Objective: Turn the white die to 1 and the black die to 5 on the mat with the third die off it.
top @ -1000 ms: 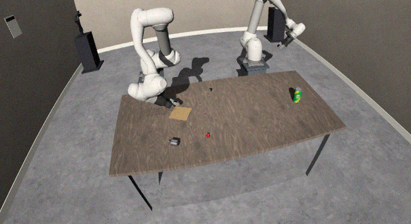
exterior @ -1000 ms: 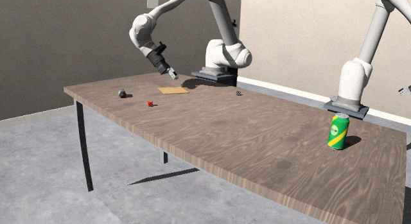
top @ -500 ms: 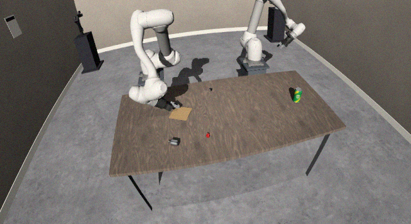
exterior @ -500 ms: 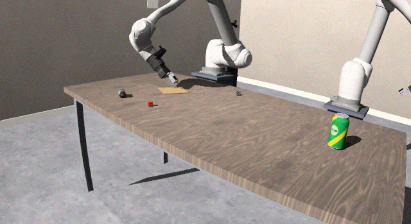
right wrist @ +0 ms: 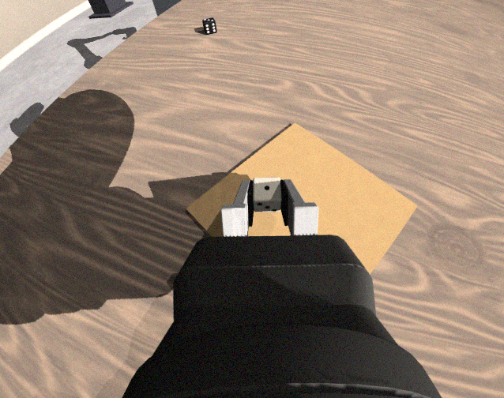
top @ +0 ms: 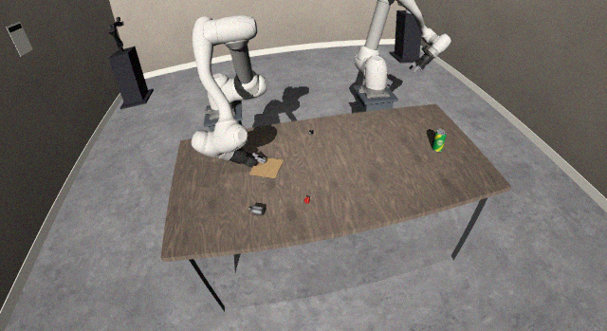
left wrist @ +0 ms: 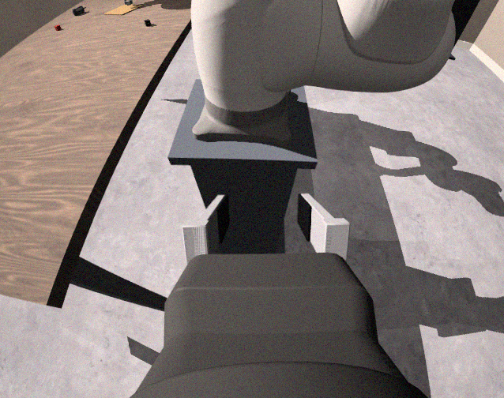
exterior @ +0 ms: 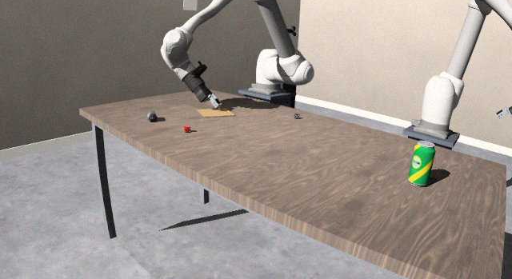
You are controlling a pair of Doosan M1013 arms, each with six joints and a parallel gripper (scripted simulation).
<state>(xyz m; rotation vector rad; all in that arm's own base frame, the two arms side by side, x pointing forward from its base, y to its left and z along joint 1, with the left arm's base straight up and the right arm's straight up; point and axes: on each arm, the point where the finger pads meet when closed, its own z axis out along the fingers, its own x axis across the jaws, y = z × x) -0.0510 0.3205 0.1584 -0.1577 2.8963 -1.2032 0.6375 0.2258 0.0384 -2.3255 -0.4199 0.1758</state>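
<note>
My right gripper (top: 261, 158) (exterior: 216, 105) (right wrist: 266, 194) is shut on the white die (right wrist: 266, 194), low at the mat (top: 270, 171) (exterior: 206, 113) (left wrist: 119, 10) (right wrist: 351, 200). The die's 1 face and part of a face with three pips show in the right wrist view; whether it touches the mat is unclear. The black die (top: 311, 132) (exterior: 297, 116) (left wrist: 147, 22) (right wrist: 209, 26) lies off the mat, a 6 on one side. The red die (top: 307, 199) (exterior: 187, 129) (left wrist: 58, 28) lies off the mat. My left gripper (top: 414, 67) (exterior: 504, 113) (left wrist: 263, 208) is open and empty, away from the table.
A dark grey object (top: 257, 209) (exterior: 152, 116) (left wrist: 78, 10) lies on the table (top: 379, 170) (exterior: 320, 171), on the red die's side of the mat. A green and yellow can (top: 439, 141) (exterior: 422, 165) stands near the table's far end from the mat.
</note>
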